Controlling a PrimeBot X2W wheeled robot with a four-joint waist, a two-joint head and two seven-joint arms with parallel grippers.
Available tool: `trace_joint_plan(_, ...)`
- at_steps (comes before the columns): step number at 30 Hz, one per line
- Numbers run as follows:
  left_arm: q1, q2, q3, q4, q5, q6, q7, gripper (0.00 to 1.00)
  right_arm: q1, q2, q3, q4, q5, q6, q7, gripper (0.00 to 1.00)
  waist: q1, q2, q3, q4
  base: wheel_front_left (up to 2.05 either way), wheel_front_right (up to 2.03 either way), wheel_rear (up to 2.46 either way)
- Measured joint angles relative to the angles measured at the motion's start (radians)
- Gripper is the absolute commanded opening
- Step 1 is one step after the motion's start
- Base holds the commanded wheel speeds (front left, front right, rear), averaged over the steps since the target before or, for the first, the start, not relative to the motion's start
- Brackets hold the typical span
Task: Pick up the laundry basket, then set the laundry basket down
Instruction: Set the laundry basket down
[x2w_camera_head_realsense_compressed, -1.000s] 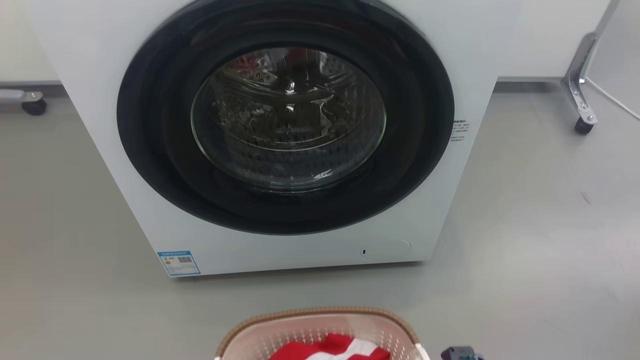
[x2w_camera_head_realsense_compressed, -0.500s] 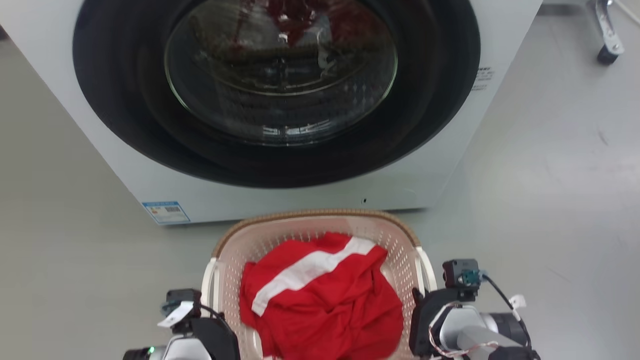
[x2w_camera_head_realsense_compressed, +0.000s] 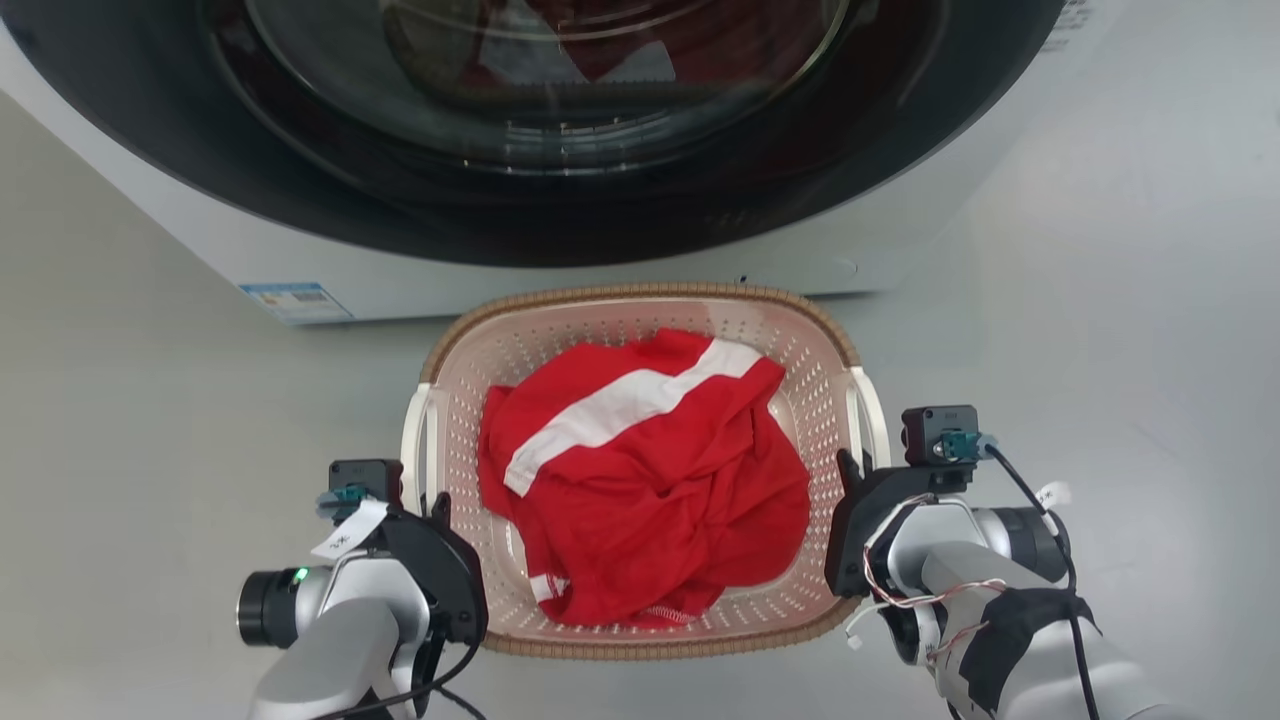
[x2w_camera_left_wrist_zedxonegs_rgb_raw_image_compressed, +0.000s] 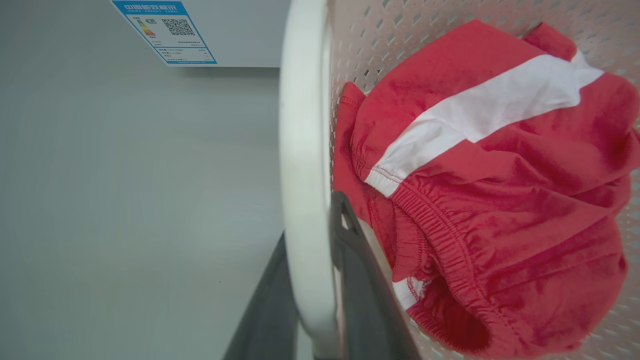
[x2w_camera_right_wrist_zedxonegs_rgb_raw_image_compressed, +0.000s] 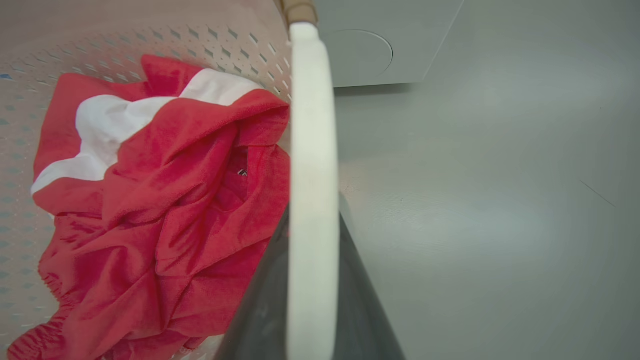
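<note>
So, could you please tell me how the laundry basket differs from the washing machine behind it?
The laundry basket is pale pink and perforated; the washing machine is white and solid-sided. The basket is open-topped and far smaller; the machine has a dark round glass door.

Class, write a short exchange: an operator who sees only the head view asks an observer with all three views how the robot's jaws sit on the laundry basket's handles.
Operator: From the head view I can't judge the left jaws. Is the handle between them?
Observer: Yes. The left wrist view shows the white left handle running between them, one finger inside the laundry basket, the other outside.
Operator: And the right jaws?
Observer: The right wrist view shows the right handle between both dark fingers, with no gap visible.
</note>
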Motion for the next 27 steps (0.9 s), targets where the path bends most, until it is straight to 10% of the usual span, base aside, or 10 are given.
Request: trace_joint_plan(27, -0.181, -0.002, 0.012, 0.000, 0.019, 0.003, -0.052, 0.00, -0.190, -0.004, -0.009, 0.043, -0.020, 0.001, -0.069, 0.00, 0.0000, 0.0001, 0.358, 0.016, 0.00, 0.00, 0.00)
